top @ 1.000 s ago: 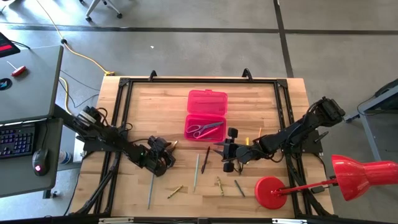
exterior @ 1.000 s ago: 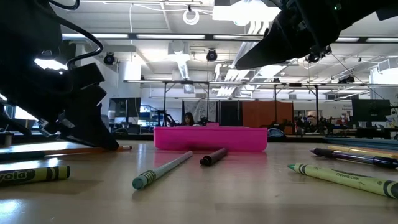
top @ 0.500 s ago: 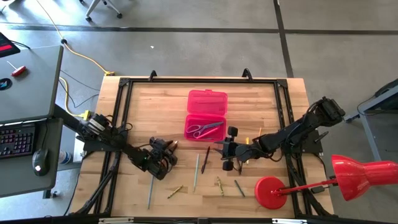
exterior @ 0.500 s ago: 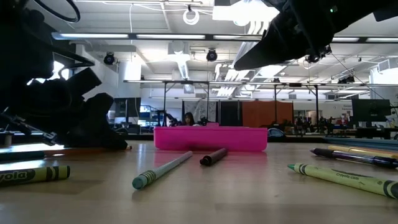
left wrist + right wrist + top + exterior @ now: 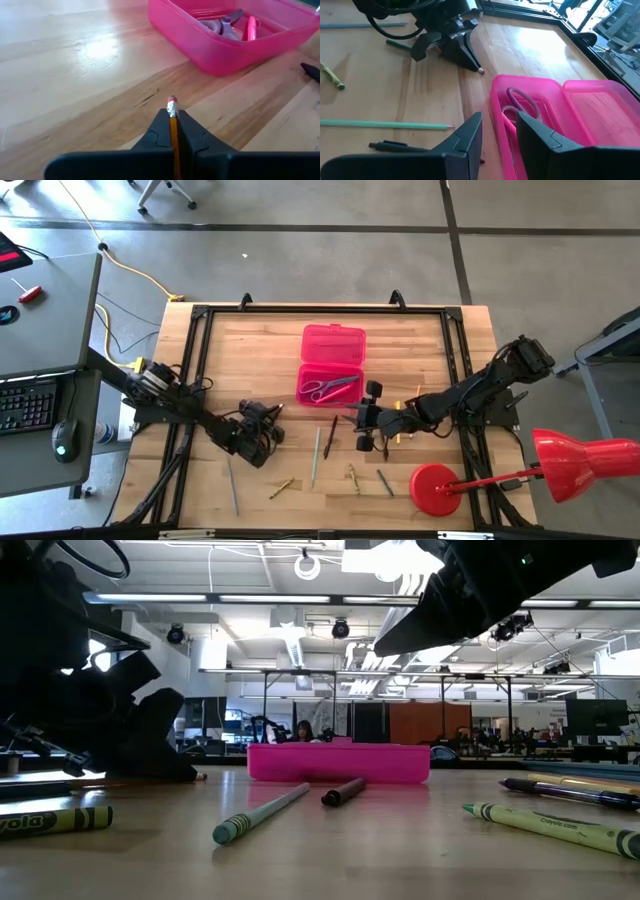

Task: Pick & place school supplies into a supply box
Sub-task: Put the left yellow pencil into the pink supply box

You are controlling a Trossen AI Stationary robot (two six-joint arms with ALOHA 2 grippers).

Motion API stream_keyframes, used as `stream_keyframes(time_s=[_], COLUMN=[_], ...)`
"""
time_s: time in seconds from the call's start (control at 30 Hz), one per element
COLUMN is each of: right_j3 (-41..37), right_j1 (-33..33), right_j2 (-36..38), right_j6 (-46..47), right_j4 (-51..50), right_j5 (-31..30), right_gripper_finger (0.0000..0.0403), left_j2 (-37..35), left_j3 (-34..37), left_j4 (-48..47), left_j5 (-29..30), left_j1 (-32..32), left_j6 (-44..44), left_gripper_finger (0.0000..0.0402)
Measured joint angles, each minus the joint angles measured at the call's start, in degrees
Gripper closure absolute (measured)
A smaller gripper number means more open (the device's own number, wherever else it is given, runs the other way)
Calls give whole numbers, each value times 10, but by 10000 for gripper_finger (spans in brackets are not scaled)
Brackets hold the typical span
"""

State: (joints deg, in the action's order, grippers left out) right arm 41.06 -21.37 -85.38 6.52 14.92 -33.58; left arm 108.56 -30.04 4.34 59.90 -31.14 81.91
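Note:
The supply box (image 5: 332, 365) is pink and lies open at mid-table, with purple-handled scissors (image 5: 328, 387) in its tray. To the near left of the box, my left gripper (image 5: 272, 420) sits low over the wood, shut on an orange pencil (image 5: 173, 125). My right gripper (image 5: 364, 420) hovers open near the box's near right corner, with nothing between its fingers (image 5: 470, 135). Loose school supplies lie flat on the table: a green pencil (image 5: 315, 455), a dark pen (image 5: 330, 437), a grey pencil (image 5: 232, 485) and crayons (image 5: 353, 477). My left gripper pinches the orange pencil between its two fingers, just behind the eraser end (image 5: 172, 102), which pokes out past the fingertips. The pencil lies along the fingers, not across them. The fingers come in low and slanted from the table's left. The pencil stays at table height (image 5: 190, 778).
A red lamp (image 5: 575, 460) with a round base (image 5: 435, 488) stands at the near right. A black frame (image 5: 320, 310) rims the table. Bare wood (image 5: 250, 350) lies to the left of the box.
My left gripper has sunk and tipped down toward the table, and it has shut on the orange pencil. My right gripper has kept its place.

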Motion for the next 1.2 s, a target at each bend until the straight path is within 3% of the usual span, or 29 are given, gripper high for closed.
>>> stream_keyframes(time_s=[0.13,0.3,0.6,0.67,0.77,0.9,1.03,1.2], right_j3=[0,0,0,0,0,0,0,0], right_j1=[0,0,0,0,0,-9,-18,-25], right_j2=[0,0,0,0,0,2,4,4], right_j6=[1,0,-5,-5,7,6,64,104], right_j4=[0,1,4,4,1,-74,-161,-187], right_j5=[0,0,0,0,0,8,35,55], right_gripper_finger=[305,305,305,305,304,304,304,304], left_j2=[-34,-102,-189,-190,-180,-145,-98,-25], left_j3=[1,3,-89,-125,-175,-222,-248,-282], left_j4=[-10,-22,-14,-13,-10,-11,-8,51], left_j5=[-5,-41,-103,-148,-264,-347,-459,-503], left_j1=[2,24,130,164,225,292,345,368], left_j6=[-17,-101,-402,-493,-595,-640,-666,-726], left_gripper_finger=[371,366,368,366,368,370,363,361])
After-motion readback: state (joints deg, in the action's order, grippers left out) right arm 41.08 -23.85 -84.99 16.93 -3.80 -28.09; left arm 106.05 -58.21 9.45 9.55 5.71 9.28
